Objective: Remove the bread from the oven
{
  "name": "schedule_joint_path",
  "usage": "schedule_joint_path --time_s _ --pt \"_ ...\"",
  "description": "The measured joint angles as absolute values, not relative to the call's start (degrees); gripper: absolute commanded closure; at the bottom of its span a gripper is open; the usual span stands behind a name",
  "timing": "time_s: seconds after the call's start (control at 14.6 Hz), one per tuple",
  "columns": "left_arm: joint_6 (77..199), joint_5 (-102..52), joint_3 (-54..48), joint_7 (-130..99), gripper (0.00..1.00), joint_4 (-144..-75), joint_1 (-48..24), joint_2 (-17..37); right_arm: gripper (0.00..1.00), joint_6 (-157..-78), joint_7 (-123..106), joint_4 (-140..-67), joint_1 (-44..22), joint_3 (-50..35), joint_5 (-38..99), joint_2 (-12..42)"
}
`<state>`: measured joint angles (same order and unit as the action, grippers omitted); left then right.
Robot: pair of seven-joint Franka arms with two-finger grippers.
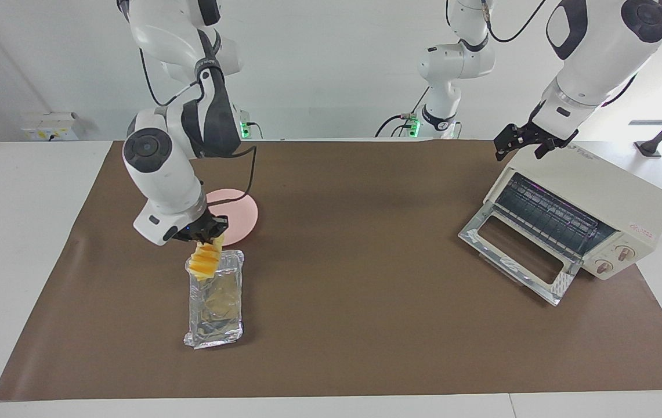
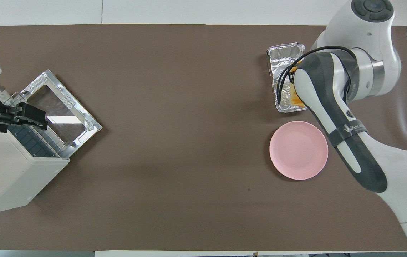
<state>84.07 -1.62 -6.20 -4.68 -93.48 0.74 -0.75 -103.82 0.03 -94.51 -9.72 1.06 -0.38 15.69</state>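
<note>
At the nine o'clock side of the facing view, the right gripper is hanging over the robot-side end of the foil tray, its fingers closing on the upper end of the bread. The golden ridged loaf is dangling tilted from the grip, its lower end reaching down to the tray's rim; whether it is touching the foil cannot be told. The tray is lying lengthwise on the brown mat, and the pink plate is sitting just beside it, nearer to the robots, partly hidden by the arm. At three o'clock the oven is standing angled with its glass door folded down flat onto the mat and its wire rack showing inside. The left gripper is hovering over the oven's top edge at its robot-side corner, fingers spread wide and holding nothing.

In the overhead view, the right arm is crossing the frame at about two o'clock and covering its own gripper; only an orange-yellow sliver of the bread is peeking out at the tray's nearer end. The plate is lying at four o'clock, nearer to the robots than the tray. At nine o'clock the left gripper is hanging over the oven's open mouth, fingers wide open and empty, with the lowered door beside it.
</note>
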Motion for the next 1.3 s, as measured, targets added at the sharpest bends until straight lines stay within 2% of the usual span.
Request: schedule_joint_path --time_s 0.34,0.62,0.75,1.03,1.3 --pt "84.07 -1.62 -6.2 -4.68 0.0 -93.48 0.74 -0.75 1.0 -115.9 5.24 -120.8 -13.58 0.55 -0.33 -2.06" --pt "84.07 -1.62 -6.2 -4.68 0.0 -93.48 0.74 -0.75 1.0 -129.83 6.85 -137.29 -15.41 0.42 -0.33 -8.37" --pt "84.07 -1.62 -6.2 -4.68 0.0 -93.48 0.74 -0.75 1.0 -134.5 6.85 -141.39 -15.38 0.57 -0.33 -8.58" --pt "84.07 -1.62 -6.2 -4.68 0.0 -93.48 0.74 -0.75 1.0 -140.2 6.85 -144.74 -15.37 0.58 -0.33 -7.62" --pt "84.07 -1.62 -6.2 -4.68 0.0 -93.48 0.74 -0.75 1.0 -141.09 6.84 -145.2 -15.07 0.66 -0.33 -6.93"
